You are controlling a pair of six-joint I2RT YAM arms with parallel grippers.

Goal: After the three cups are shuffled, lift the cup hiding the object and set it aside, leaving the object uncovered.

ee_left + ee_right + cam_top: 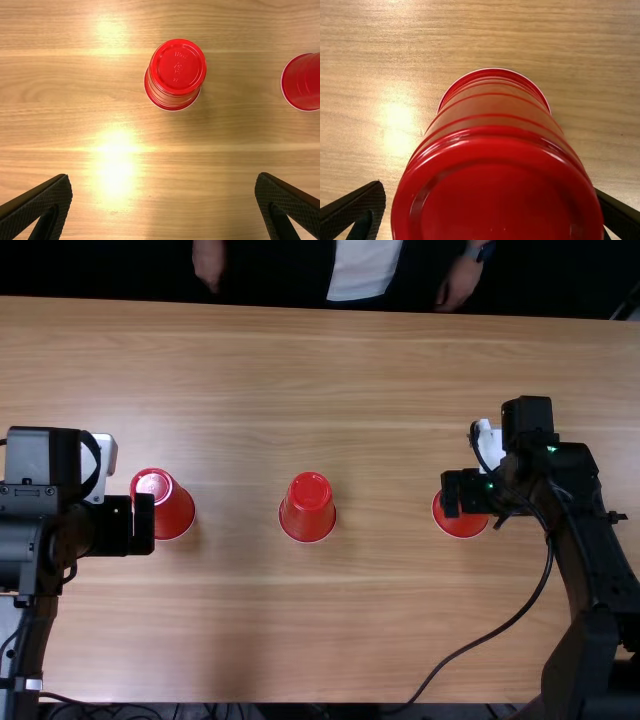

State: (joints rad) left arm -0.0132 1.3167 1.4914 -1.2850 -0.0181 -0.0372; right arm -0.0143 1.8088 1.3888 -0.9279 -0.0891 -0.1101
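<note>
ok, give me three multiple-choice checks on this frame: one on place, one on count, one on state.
1. Where is the right gripper? A. at the far edge B. clear of every cup C. around the right cup
2. How many red cups? A. two B. three C. four
3. The left gripper is: A. open, holding nothing B. shut on a cup C. shut on a ball

C: its fingers flank the right cup. B: left cup, middle cup, right cup. A: its fingers stand wide apart over the bare table.
</note>
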